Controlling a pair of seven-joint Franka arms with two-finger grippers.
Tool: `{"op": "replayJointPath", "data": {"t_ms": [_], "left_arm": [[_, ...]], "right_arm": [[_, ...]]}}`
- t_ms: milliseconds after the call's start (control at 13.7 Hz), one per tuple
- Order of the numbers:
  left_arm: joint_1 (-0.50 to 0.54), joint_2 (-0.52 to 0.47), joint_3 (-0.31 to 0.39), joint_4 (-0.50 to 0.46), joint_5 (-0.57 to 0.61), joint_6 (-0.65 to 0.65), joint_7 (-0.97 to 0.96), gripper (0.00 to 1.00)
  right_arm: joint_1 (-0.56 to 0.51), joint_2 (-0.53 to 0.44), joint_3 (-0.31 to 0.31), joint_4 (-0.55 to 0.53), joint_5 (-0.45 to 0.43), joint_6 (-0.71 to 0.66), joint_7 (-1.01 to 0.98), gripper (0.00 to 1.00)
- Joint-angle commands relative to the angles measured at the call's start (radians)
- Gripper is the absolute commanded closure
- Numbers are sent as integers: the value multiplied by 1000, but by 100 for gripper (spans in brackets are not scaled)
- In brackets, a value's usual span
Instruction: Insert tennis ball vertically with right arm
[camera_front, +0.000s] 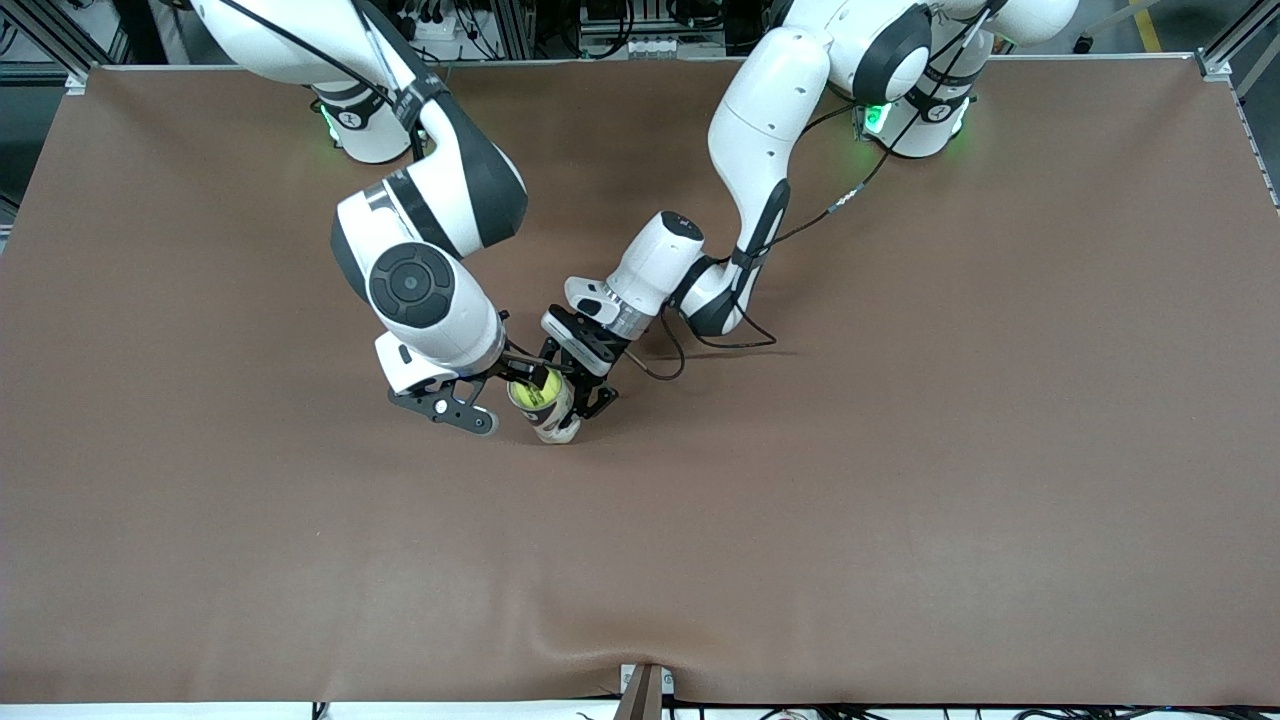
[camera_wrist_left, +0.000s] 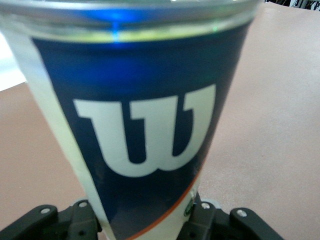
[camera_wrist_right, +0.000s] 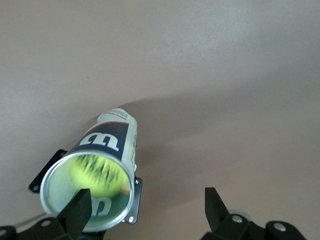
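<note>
A tennis ball can (camera_front: 558, 422) with a blue Wilson label stands upright near the table's middle, mouth open upward. My left gripper (camera_front: 578, 392) is shut on the can's side; in the left wrist view the can (camera_wrist_left: 145, 130) fills the frame between the left gripper's (camera_wrist_left: 145, 222) fingers. A yellow-green tennis ball (camera_front: 530, 388) shows inside the can's mouth; in the right wrist view the ball (camera_wrist_right: 95, 172) looks blurred inside the can (camera_wrist_right: 107, 140). My right gripper (camera_front: 512, 372) hangs just above the can's rim. It is open and empty (camera_wrist_right: 147, 207), with the can's mouth beside one finger.
The brown table mat (camera_front: 900, 450) spreads all round the can. The left arm's black cable (camera_front: 700, 340) loops down onto the mat beside its wrist. A wrinkle and a small bracket (camera_front: 645, 685) sit at the mat's edge nearest the front camera.
</note>
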Motion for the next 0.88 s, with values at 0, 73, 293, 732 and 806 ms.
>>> {"op": "replayJointPath", "data": {"t_ms": [0,73,293,732,806], "left_arm": [[-7,8,15,12,-9,-9,-1,37],[-7,8,14,12,-9,-9,-1,36],[-7,8,14,10,-11,-9,-1,23],[-6,5,12,10,-17,-10,-6,0],[-7,4,12,10,-18,-12,-7,0]], "right_arm": [[-3,-3,3,-22,-18,28,-7,0],[-4,-5,3,-22,-18,29,-7,0],[-6,-5,5,-21,-18,26,-7,0],[-33,-71,-1,50,-10,-104,-18,0],[-41,-86,-4,67,-13,-137,-19,0]]}}
